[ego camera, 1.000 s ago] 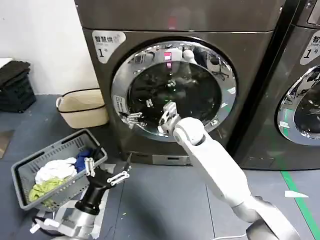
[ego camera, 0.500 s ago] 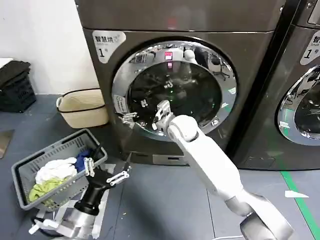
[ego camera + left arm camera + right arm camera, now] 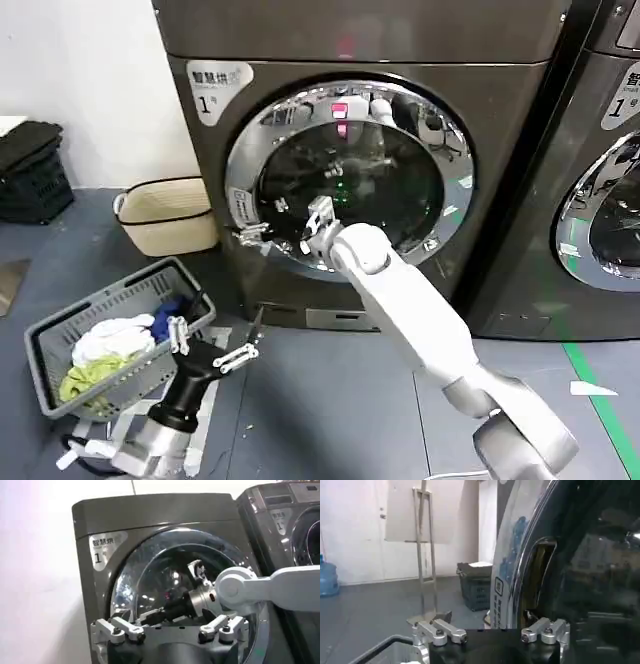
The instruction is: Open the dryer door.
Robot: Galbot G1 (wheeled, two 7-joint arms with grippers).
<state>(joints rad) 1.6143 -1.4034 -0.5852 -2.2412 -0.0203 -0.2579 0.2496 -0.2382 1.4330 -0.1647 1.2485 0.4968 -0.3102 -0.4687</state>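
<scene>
R gripper (image 3: 318, 222) open, empty, at dryer door (image 3: 350, 178) lower-left chrome rim, handle recess just left; L gripper (image 3: 213, 345) open, parked low.

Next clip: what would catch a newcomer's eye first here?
First the dryer door, a big chrome-rimmed porthole with dark glass, closed on the front of the dryer. Next the white right arm reaching up to it, with the right gripper open against the door's lower left, near the rim. Low on the left, the left gripper hangs open beside a grey laundry basket of clothes on the floor.
</scene>
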